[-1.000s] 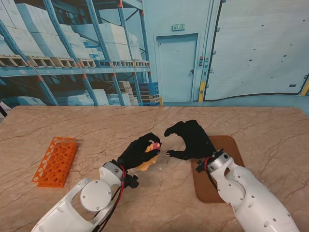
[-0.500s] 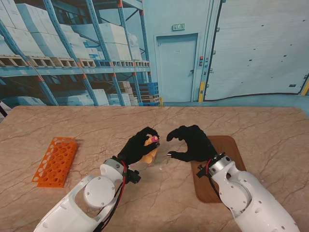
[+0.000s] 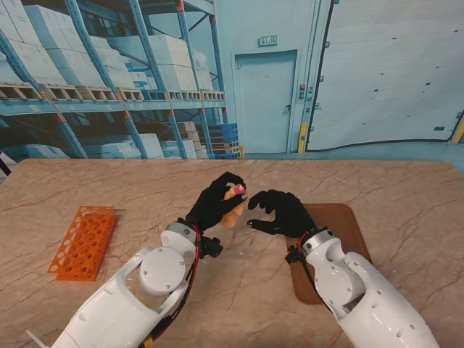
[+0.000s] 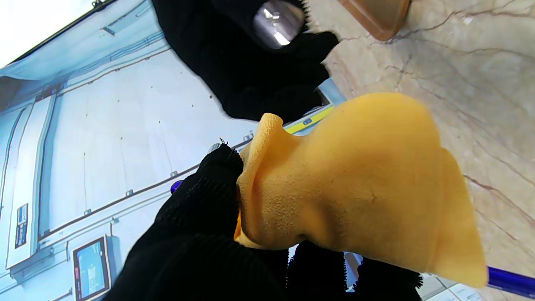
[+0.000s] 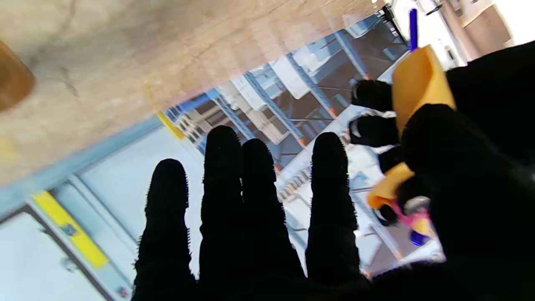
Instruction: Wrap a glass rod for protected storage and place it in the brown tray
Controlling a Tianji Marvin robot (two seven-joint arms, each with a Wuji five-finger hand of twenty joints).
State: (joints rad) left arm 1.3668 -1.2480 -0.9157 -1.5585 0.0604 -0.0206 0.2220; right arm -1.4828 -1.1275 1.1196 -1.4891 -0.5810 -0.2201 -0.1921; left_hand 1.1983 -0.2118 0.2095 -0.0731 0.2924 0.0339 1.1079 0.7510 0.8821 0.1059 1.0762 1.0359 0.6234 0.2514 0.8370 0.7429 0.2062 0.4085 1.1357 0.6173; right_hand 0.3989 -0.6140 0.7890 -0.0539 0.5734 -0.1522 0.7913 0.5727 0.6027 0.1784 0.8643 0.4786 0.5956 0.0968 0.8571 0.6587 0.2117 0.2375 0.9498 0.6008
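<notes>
Stand view shows the left robot hand (image 3: 216, 205) lifted above the desk (image 3: 130, 188), its fingers closed around a yellow foam wrap (image 3: 232, 210) that is bunched around the glass rod. The right robot hand (image 3: 279, 212) hangs just beside it with fingers spread and curled, holding nothing. The brown tray (image 3: 348, 225) lies on the desk on the right side, partly covered by the right forearm, and nothing seems to be in the part that I can see. An orange rack (image 3: 83, 241) lies well apart on the left.

I judge that the wrapping is mostly done or in its last part, because the foam already covers the middle of the rod. What is left is to finish or secure the wrap and to carry the bundle to the tray, which is not yet done.

From the stand view the rod itself is almost hidden; only a small pink spot shows at the top of the foam. The left wrist view shows the foam's loose, flared edge and a blue end of the glass rod (image 4: 510, 281) sticking out of it. The right wrist view shows both ends out of the foam, one with a pink part, and confirms the fingers (image 5: 330, 196) of the right robot hand are apart and empty
</notes>
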